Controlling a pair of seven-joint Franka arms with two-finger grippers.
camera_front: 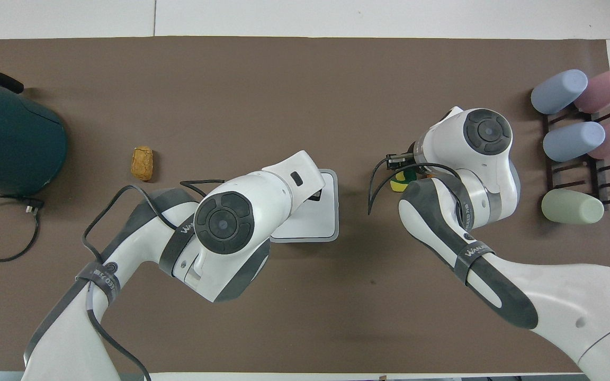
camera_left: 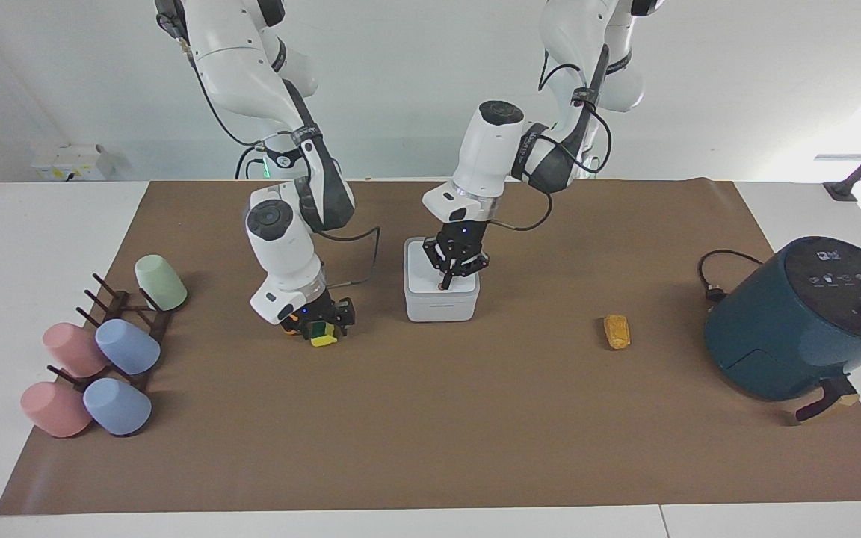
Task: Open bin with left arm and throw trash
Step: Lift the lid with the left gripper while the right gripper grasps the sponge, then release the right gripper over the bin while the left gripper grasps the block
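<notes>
Left hand, fingers pinched narrow, presses the closed small white cube-shaped plastic bin mid-tabletop. Right hand straddles the green-and-yellow scrap; grip unclear. Next, I judge: lid release.

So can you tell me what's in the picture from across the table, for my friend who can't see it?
The left arm's tool presses its tip on the closed white bin's lid button. The right arm's tool is down at the green-and-yellow scrap and orange scrap. A golden-brown scrap lies toward a teal appliance; pastel cups sit at the right arm's end.
</notes>
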